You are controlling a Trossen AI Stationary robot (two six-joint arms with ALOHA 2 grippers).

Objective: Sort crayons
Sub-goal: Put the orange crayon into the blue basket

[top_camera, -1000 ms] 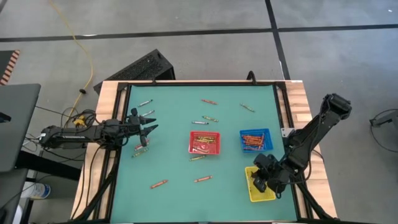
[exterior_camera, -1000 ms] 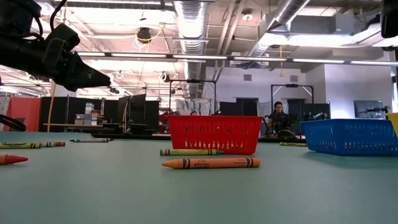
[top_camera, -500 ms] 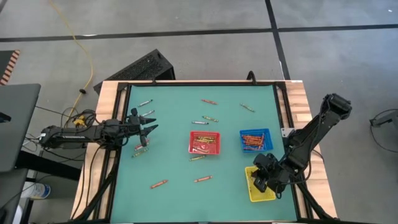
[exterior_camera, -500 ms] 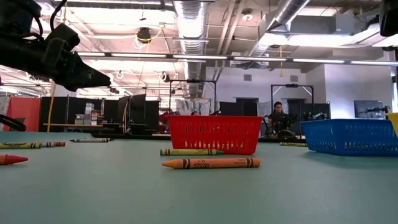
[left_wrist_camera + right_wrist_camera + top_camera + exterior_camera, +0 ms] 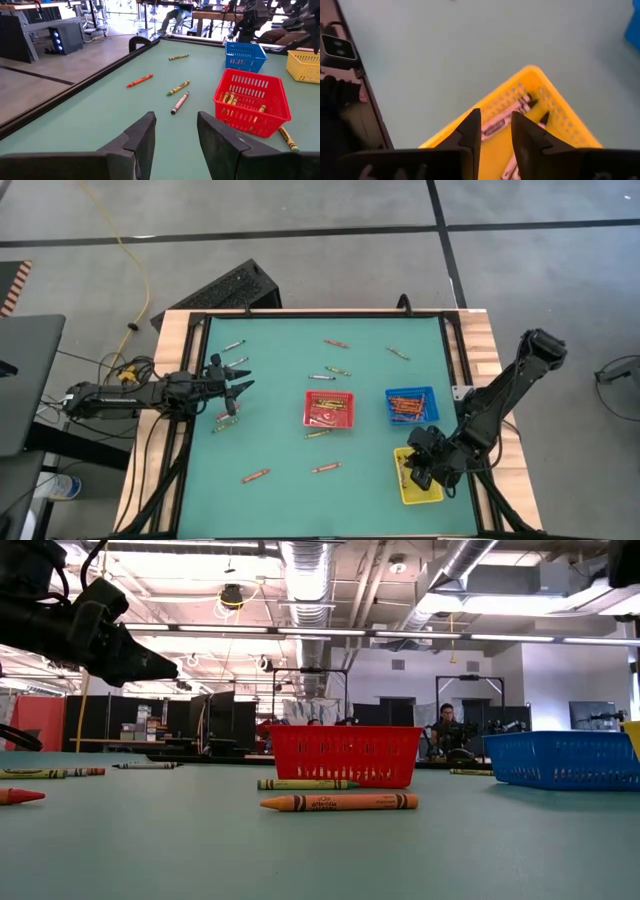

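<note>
Several crayons lie loose on the green table, among them an orange one [image 5: 338,802], a green one [image 5: 305,784] and a pair [image 5: 226,421] close by my left gripper. More crayons lie in the red tray [image 5: 329,409], the blue tray [image 5: 412,406] and the yellow tray [image 5: 540,90]. My left gripper [image 5: 243,388] is open and empty, held level above the table's left side; it also shows in the left wrist view [image 5: 175,132]. My right gripper [image 5: 496,125] is open and empty, pointing down over the yellow tray [image 5: 408,490] at the near right.
The table has a raised black rim [image 5: 195,380]. Loose crayons lie scattered toward the far side [image 5: 336,342] and the near side [image 5: 255,475]. A seated person [image 5: 447,730] shows in the room far behind the table.
My right gripper has risen a little above the yellow tray. My left arm has kept still.
</note>
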